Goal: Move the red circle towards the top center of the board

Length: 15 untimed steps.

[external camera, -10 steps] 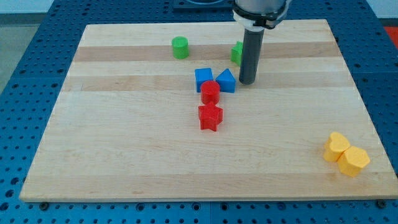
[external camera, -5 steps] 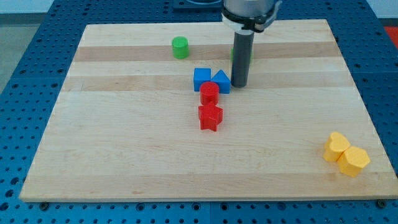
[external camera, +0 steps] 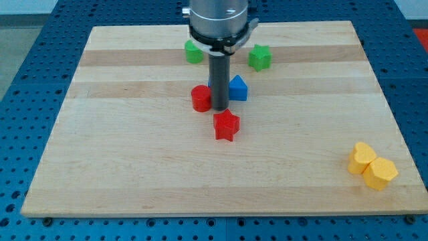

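Note:
The red circle (external camera: 200, 98) lies near the middle of the wooden board (external camera: 134, 147). My tip (external camera: 219, 108) touches its right side, just above the red star (external camera: 227, 125). The rod hides most of a blue block behind it. A blue pointed block (external camera: 238, 88) sits just right of the rod.
A green cylinder (external camera: 192, 52) sits near the view's top, partly hidden by the arm. A green star (external camera: 259, 57) lies to its right. Two yellow blocks (external camera: 372, 166) sit together at the lower right corner.
My tip has moved left and down, from right of the blue blocks to the red circle's right side. The red circle has slid left. The green star is now uncovered.

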Tool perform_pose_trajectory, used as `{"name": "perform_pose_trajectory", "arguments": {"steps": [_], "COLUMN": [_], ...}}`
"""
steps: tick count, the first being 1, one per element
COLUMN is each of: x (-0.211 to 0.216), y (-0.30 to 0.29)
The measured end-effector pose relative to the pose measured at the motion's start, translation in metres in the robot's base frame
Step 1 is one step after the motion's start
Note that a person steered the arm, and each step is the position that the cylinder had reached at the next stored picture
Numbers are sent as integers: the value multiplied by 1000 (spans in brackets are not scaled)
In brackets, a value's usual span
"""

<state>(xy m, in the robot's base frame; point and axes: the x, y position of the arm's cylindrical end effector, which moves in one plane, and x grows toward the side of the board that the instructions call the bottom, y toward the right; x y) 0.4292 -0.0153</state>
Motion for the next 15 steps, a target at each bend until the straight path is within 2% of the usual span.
{"name": "perform_pose_trajectory", "arguments": {"steps": [4,7,8,10,15], "x": [-5,-63,-66,-73,-75], "y": [-110,-135,-135,-113,-5]}}
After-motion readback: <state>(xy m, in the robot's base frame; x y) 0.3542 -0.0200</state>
